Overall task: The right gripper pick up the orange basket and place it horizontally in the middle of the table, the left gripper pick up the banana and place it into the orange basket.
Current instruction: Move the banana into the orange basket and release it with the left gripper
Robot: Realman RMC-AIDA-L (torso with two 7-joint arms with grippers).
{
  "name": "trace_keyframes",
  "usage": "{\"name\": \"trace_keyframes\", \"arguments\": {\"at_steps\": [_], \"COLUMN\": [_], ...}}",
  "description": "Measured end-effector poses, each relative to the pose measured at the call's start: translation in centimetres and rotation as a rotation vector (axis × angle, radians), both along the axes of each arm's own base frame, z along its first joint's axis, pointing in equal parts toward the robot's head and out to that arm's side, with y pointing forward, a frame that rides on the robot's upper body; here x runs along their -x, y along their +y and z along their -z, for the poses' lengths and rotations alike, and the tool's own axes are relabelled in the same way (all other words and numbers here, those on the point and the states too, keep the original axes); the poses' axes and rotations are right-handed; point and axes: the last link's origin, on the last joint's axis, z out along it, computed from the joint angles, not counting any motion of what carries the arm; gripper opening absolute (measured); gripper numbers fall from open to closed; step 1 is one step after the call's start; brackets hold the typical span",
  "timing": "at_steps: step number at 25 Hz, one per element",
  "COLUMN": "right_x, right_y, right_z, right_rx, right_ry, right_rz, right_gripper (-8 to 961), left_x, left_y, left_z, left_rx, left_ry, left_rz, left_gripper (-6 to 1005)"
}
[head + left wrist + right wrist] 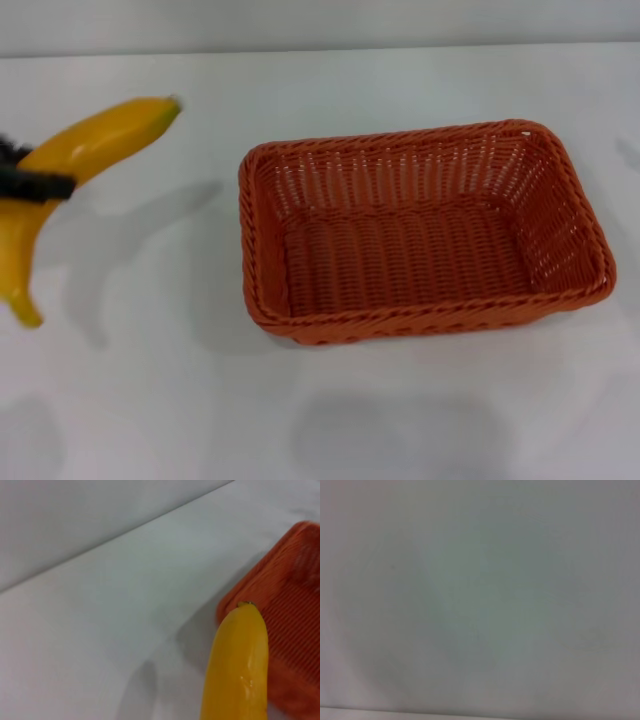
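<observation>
The orange basket [420, 230] lies lengthwise across the middle of the white table [150, 400], empty inside. At the left edge of the head view my left gripper [30, 180] is shut on the banana [70, 160], holding it in the air to the left of the basket; its shadow falls on the table. The banana's dark tip points up and toward the basket, its stem hangs down. In the left wrist view the banana [240, 665] reaches toward the basket's corner [280, 625]. The right gripper is out of view.
The right wrist view shows mostly pale wall, with a thin strip of table at the bottom. The table's far edge meets a pale wall [320, 25] behind the basket.
</observation>
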Motion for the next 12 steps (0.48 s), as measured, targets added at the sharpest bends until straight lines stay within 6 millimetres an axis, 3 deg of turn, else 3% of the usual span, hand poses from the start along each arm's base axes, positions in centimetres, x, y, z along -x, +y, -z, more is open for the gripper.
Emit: {"name": "trace_keyframes", "arguments": {"at_steps": [6, 12], "right_x": [0.9, 1.4], "right_y": [0.4, 0.5], "right_z": [-0.2, -0.3], "right_rx": [-0.020, -0.039], "right_ry": [-0.006, -0.012], "right_rz": [-0.058, -0.102], "right_gripper": [840, 840], "left_x": [-5.5, -11.2], "left_y": [3.5, 6.7], "left_z": [1.8, 6.2], "left_rx": [0.115, 0.219], "left_ry": [-0.029, 0.014], "left_rz": [0.060, 0.136], "left_gripper": [521, 521]}}
